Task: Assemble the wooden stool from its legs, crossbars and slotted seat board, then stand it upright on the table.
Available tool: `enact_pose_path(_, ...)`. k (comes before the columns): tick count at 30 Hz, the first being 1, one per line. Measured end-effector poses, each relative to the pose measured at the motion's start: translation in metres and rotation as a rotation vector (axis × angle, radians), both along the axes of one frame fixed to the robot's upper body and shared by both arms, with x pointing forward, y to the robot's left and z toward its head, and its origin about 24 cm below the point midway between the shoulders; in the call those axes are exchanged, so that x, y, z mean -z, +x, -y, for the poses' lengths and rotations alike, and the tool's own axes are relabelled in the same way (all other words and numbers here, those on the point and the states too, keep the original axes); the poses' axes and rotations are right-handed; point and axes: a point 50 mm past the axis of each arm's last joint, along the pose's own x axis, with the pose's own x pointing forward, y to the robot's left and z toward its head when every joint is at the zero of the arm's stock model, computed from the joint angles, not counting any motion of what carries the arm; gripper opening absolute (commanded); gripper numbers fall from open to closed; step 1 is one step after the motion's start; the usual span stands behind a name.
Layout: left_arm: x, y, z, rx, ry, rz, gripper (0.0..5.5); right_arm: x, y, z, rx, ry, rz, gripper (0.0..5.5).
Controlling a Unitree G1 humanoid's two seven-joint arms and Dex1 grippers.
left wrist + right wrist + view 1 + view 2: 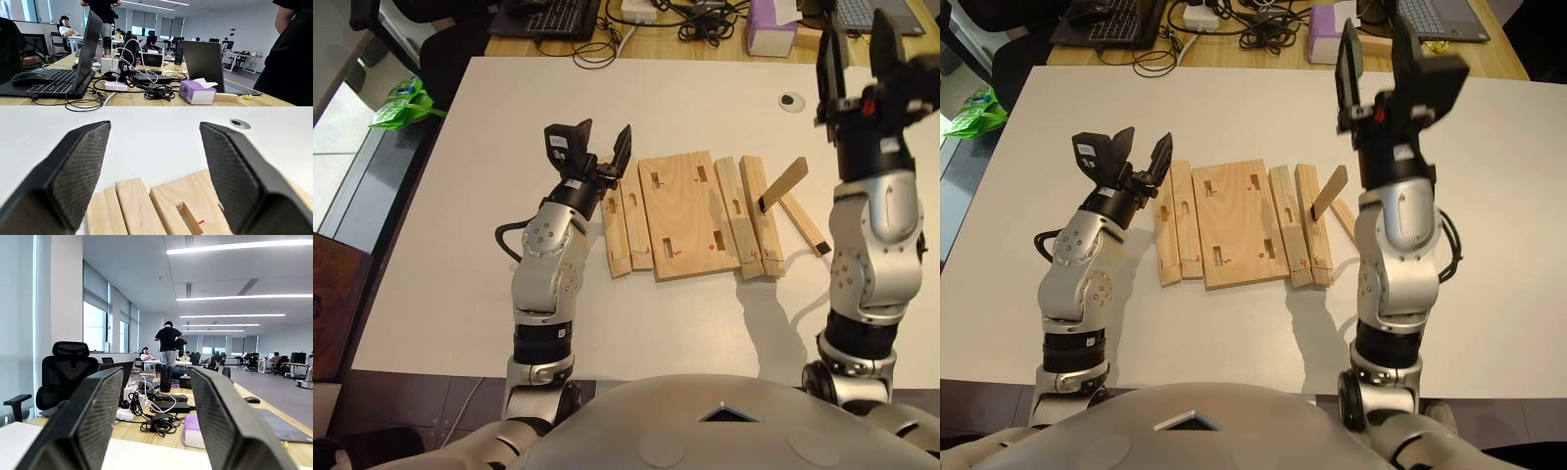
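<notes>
The slotted seat board [680, 215] lies flat mid-table. Two legs [625, 227] lie along its left edge and two more [749, 217] along its right. One crossbar [783, 184] stands tilted, its lower end in the rightmost leg's slot. Another crossbar [803, 223] lies flat just right of it. My left gripper [604, 139] is open and hovers over the far ends of the left legs [134, 205], holding nothing. My right gripper [855, 39] is open and empty, raised high above the table's right side and facing the room [156, 377].
A purple tissue box [771, 27], cables [705, 20] and a keyboard [553, 15] sit on the desk beyond the white table [460, 264]. A round cable grommet [791, 101] is at the far right. A green bag [401, 103] lies off the left edge.
</notes>
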Motion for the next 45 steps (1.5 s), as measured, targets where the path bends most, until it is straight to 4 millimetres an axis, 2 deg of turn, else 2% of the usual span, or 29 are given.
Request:
enact_pose_path(3,0.001,0.000,0.001,0.002,-0.002,-0.001,3.36,-0.033,0.008,0.004,0.022,-0.030,0.057,2.51)
enact_pose_path(5,0.001,0.000,0.000,0.001,-0.001,0.000,3.36,-0.053,0.001,0.006,0.026,-0.037,0.116,2.51)
enact_pose_path(7,0.002,-0.001,0.000,0.001,0.000,-0.005,3.36,-0.053,-0.006,0.004,0.019,-0.032,0.102,2.51)
enact_pose_path(8,0.003,-0.002,-0.001,-0.001,0.001,-0.010,3.36,-0.047,-0.007,0.005,0.021,-0.029,0.074,2.51)
enact_pose_path(9,0.004,-0.003,-0.001,-0.001,0.003,-0.014,3.36,-0.032,-0.007,0.006,0.025,-0.026,0.005,2.51)
enact_pose_path(10,0.004,-0.003,-0.002,-0.001,0.004,-0.015,3.36,-0.013,-0.005,0.007,0.025,-0.021,-0.079,2.51)
enact_pose_path(12,0.003,-0.004,-0.001,0.002,0.005,-0.012,3.36,0.039,0.003,0.010,0.034,0.003,-0.301,2.51)
enact_pose_path(14,0.001,-0.004,-0.001,0.005,0.007,-0.007,3.36,0.074,0.011,0.010,0.040,0.036,-0.431,2.51)
enact_pose_path(17,0.001,-0.004,-0.001,0.008,0.008,-0.014,3.36,0.085,0.023,0.000,0.016,0.056,-0.457,2.51)
enact_pose_path(20,0.001,-0.004,-0.001,0.006,0.008,-0.014,3.36,0.085,0.022,-0.009,-0.020,0.065,-0.443,2.51)
enact_pose_path(24,0.001,-0.004,-0.001,0.005,0.008,-0.014,3.36,0.072,0.023,-0.004,0.019,0.046,-0.399,2.51)
enact_pose_path(27,0.003,-0.004,-0.002,0.003,0.008,-0.018,3.36,0.029,0.029,0.001,0.048,0.013,-0.265,2.51)
enact_pose_path(28,0.004,-0.004,-0.002,0.002,0.008,-0.017,3.36,0.001,0.031,-0.001,0.043,-0.001,-0.177,2.51)
enact_pose_path(30,0.006,-0.003,-0.002,-0.001,0.008,-0.024,3.36,-0.039,0.031,-0.008,0.021,-0.021,-0.052,2.51)
enact_pose_path(32,0.006,-0.003,-0.001,-0.001,0.006,-0.023,3.36,-0.055,0.031,-0.014,0.002,-0.030,-0.017,2.51)
enact_pose_path(34,0.006,-0.003,-0.001,-0.002,0.006,-0.022,3.36,-0.060,0.028,-0.022,-0.027,-0.047,-0.003,2.51)
enact_pose_path(35,0.006,-0.003,-0.001,-0.003,0.006,-0.021,3.36,-0.054,0.027,-0.023,-0.036,-0.055,-0.024,2.51)
enact_pose_path(36,0.006,-0.003,-0.001,-0.002,0.006,-0.021,3.36,-0.033,0.028,-0.021,-0.036,-0.066,-0.096,2.51)
enact_pose_path(39,0.005,-0.003,-0.001,-0.001,0.005,-0.019,3.36,0.072,0.025,-0.004,0.008,-0.082,-0.466,2.51)
enact_pose_path(42,0.004,-0.003,-0.001,-0.001,0.005,-0.016,3.36,0.089,0.025,0.003,0.038,-0.047,-0.452,2.51)
enact_pose_path(45,0.002,-0.004,-0.001,0.000,0.006,-0.007,3.36,0.089,0.025,-0.005,-0.003,-0.014,-0.425,2.51)
